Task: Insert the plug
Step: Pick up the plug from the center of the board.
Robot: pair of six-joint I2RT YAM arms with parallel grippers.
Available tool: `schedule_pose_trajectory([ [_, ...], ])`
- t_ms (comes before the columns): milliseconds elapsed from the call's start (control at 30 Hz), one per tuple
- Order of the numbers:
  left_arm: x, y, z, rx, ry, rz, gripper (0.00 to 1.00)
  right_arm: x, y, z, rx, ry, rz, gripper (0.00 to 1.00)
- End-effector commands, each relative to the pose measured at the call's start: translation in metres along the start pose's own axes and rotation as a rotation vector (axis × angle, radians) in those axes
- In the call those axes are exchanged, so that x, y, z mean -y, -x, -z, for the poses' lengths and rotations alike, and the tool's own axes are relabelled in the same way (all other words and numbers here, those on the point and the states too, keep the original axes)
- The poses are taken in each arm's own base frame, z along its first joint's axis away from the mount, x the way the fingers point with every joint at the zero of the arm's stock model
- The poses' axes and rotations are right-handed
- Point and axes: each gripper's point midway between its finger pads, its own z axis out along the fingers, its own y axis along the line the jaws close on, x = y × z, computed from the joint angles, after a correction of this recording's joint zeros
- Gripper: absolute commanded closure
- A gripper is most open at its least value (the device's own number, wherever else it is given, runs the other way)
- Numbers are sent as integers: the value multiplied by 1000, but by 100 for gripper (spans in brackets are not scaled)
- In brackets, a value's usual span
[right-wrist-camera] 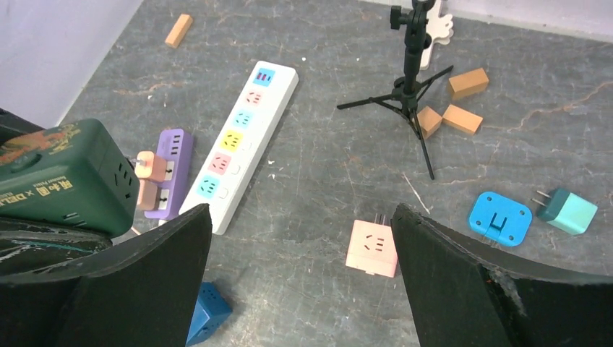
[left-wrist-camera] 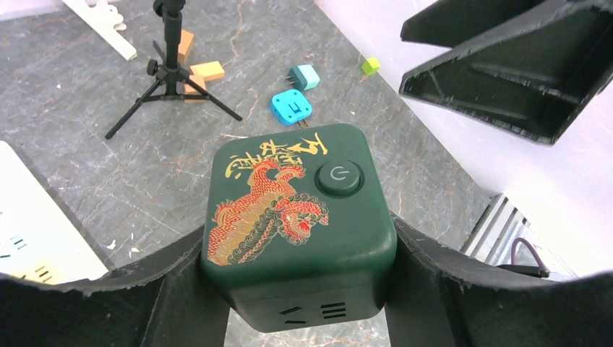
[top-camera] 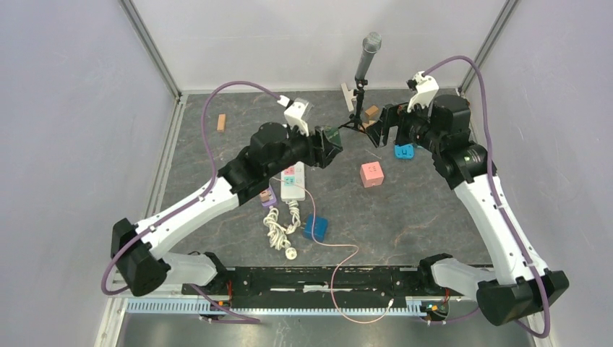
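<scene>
Left gripper [left-wrist-camera: 298, 238] is clenched on two opposite sides of a dark green rounded plastic socket cube [left-wrist-camera: 289, 195] with a gold-and-red dragon print and a round power button on its top face. The cube is held clear of the grey stone-patterned bench [top-camera: 419, 210], over its middle toward the far edge, just right of a long white power strip with coloured outlets [right-wrist-camera: 242, 144]. Right gripper [right-wrist-camera: 300, 213] has its fingers spread wide, empty, hanging above the bench toward the far right corner. Under it lies a pink cube plug adapter [right-wrist-camera: 372, 248], prongs showing on one side, apart from the strip. A blue flat adapter [right-wrist-camera: 499, 217] and a teal plug [right-wrist-camera: 571, 210] lie just beside each other nearer the right edge.
</scene>
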Motion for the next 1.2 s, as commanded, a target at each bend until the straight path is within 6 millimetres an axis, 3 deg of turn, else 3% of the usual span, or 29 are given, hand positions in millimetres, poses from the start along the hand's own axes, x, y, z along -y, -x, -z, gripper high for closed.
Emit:
schedule_pose_trajectory([
  [0, 22, 53, 24, 273, -126, -139, 97, -4, 23, 10, 125, 7, 20, 2],
  [200, 28, 31, 37, 246, -212, -276, 98, -21, 19, 6, 118, 117, 59, 2],
  [467, 73, 16, 47, 238, -503, -326, 98, -27, 11, 3, 120, 168, 40, 2],
  [700, 101, 8, 58, 219, -691, -241, 98, -35, 11, 4, 121, 208, 28, 2],
  [833, 94, -1, 55, 179, -659, -254, 98, -37, 12, 5, 120, 216, 14, 2],
  [1000, 69, -15, 48, 110, -533, -363, 98, -31, 12, -2, 13, 166, -50, 2],
  [1167, 47, -45, 43, -36, -494, -537, 98, -39, 8, -8, -106, 213, -83, 2],
])
